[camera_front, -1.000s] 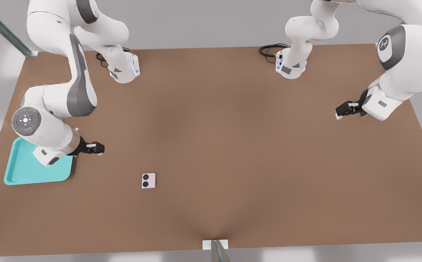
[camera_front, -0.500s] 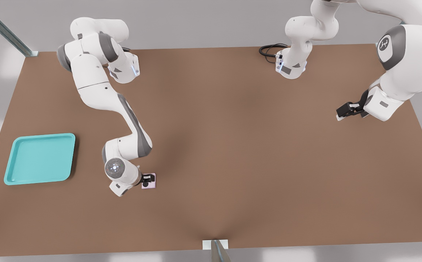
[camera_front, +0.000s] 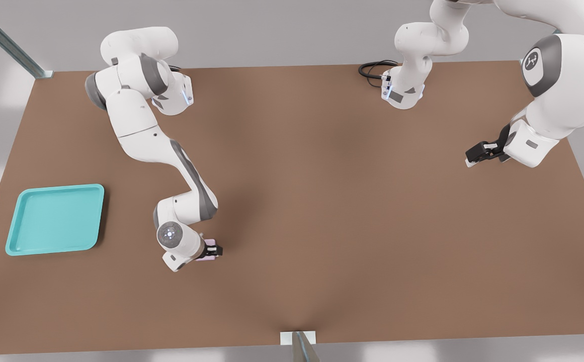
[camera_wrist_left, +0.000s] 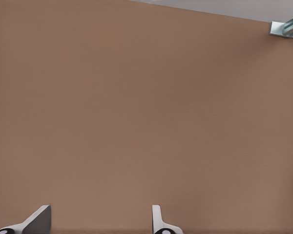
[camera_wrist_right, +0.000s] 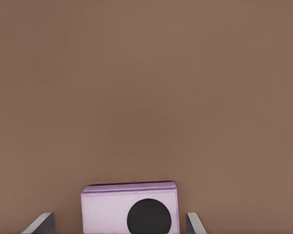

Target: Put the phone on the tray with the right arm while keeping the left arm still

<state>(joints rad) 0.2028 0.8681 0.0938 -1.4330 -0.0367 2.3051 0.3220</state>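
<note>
The phone (camera_front: pixel 209 250) sits between the jaws of the right arm's gripper (camera_front: pixel 213 250), low over the brown table (camera_front: pixel 352 211), well back from its front edge. In the right wrist view the phone (camera_wrist_right: pixel 130 208) lies between two pale fingertips (camera_wrist_right: pixel 41 223) that stand apart from its sides with bare table showing in the gaps, so the jaws look spread around it, not pinching yet; likely this lines up a grasp across its narrow width. The tray (camera_front: pixel 55 219) lies well apart toward the front view's left, with nothing in it.
</note>
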